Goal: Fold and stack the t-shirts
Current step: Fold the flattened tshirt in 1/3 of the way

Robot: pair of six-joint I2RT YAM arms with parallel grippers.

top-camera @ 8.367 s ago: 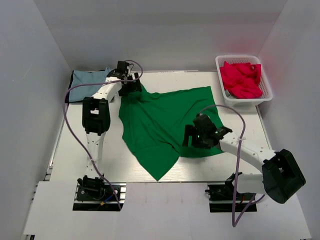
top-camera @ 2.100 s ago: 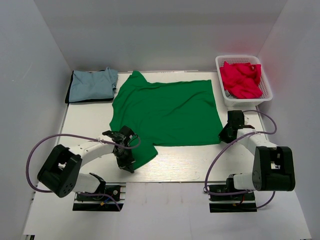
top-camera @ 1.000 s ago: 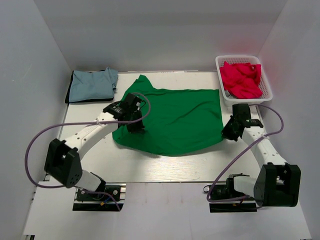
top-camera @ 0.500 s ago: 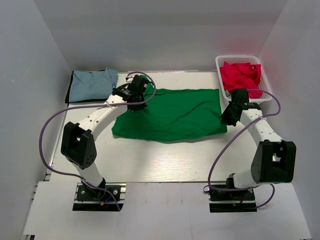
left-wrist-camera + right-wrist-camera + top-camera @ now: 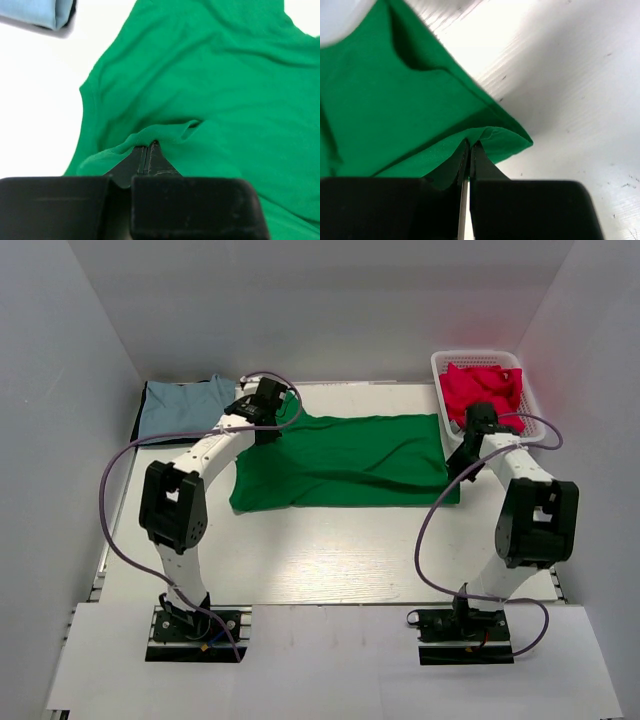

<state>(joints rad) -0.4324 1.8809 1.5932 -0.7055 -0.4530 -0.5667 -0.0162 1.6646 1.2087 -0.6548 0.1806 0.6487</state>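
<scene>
A bright green t-shirt (image 5: 345,460) lies folded in half across the middle of the table, a wide band with its fold along the near side. My left gripper (image 5: 268,425) is shut on the shirt's far left edge (image 5: 165,131), pinching a ridge of cloth. At the shirt's near right corner (image 5: 505,137), close by the basket, my right gripper (image 5: 466,445) is shut on the cloth too. A pale grey-blue t-shirt (image 5: 180,408) lies folded at the far left. Crimson red t-shirts (image 5: 482,398) fill the basket.
The white mesh basket (image 5: 530,420) stands at the far right corner, right beside my right arm. The blue shirt's corner (image 5: 40,12) lies just left of my left gripper. White walls close in the table on three sides.
Both grippers have carried the green shirt's near edge away from me toward its far edge, folding it in half. The arms now reach far out.
</scene>
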